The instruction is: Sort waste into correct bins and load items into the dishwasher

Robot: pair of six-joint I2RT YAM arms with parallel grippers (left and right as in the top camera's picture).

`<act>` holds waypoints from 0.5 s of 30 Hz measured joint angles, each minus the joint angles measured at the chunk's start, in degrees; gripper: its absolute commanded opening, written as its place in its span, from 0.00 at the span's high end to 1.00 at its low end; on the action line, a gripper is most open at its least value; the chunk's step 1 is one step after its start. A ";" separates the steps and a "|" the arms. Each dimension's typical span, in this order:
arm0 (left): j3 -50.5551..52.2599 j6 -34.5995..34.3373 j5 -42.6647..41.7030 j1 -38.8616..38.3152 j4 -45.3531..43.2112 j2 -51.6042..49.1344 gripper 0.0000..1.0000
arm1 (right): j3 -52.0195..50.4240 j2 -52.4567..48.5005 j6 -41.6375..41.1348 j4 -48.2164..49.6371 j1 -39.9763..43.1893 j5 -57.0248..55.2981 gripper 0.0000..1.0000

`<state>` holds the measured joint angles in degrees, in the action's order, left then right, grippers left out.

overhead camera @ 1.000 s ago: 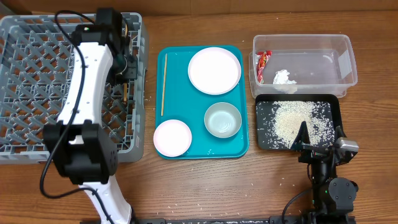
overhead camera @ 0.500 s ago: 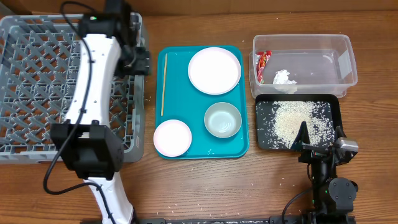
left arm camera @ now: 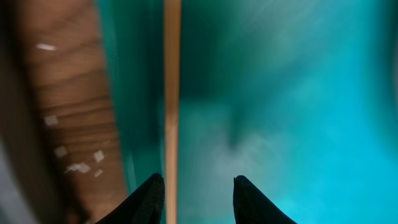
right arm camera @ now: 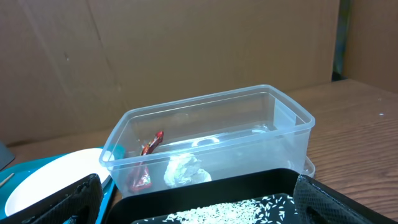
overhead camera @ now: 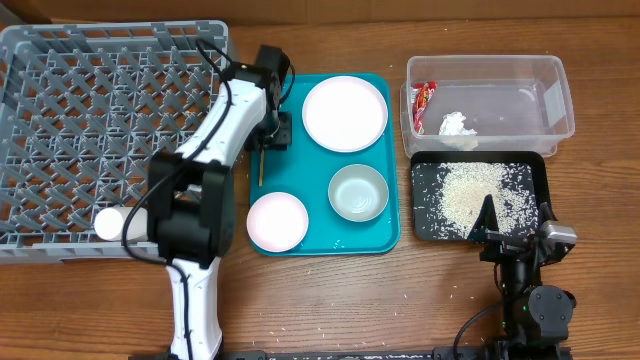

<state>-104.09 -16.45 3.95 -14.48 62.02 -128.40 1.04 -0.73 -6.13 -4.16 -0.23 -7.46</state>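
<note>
My left gripper (overhead camera: 272, 132) hangs low over the left edge of the teal tray (overhead camera: 305, 165), jaws apart. A wooden chopstick (left arm camera: 171, 93) runs lengthwise between the fingers, close to the left finger (left arm camera: 151, 200), untouched. Its lower end (overhead camera: 260, 170) shows below the gripper. On the teal tray lie a round plate (overhead camera: 345, 112), a pale bowl (overhead camera: 358, 192) and a smaller pale bowl (overhead camera: 277, 221). A white cup (overhead camera: 110, 222) lies in the grey dishwasher rack (overhead camera: 90, 110). The clear bin (right arm camera: 211, 134) holds the wrapper (right arm camera: 144, 168) and tissue (right arm camera: 185, 171). Rice (overhead camera: 478, 193) fills the black bin (overhead camera: 425, 215). My right gripper (right arm camera: 202, 211) rests open at that bin's near edge.
Loose rice grains (overhead camera: 330, 280) dot the brown table left of the teal tray. The left arm's white links (overhead camera: 215, 140) stretch from the table's front edge across the rack's right side. A cardboard wall (right arm camera: 186, 50) stands behind the clear bin.
The left arm swung from the rack's right side over to the teal tray's left edge, above the chopstick. Its jaws went from shut to apart. The cup in the rack is now uncovered.
</note>
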 measured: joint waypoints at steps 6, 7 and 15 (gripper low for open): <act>-0.20 -1.20 -0.15 -0.02 0.07 -3.37 0.96 | 0.00 0.04 0.00 -0.04 -0.02 0.00 0.00; -0.20 -1.40 -0.48 -0.07 0.09 -3.37 0.96 | 0.00 0.04 0.00 -0.04 -0.02 -0.02 0.00; -10.21 -1.60 -2.75 0.39 13.16 -5.03 0.96 | 0.00 0.04 -0.02 0.04 -0.02 -0.02 0.00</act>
<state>-114.30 -18.04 1.19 -14.09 75.18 -133.43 1.04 -0.69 -6.15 -4.12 -0.25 -7.49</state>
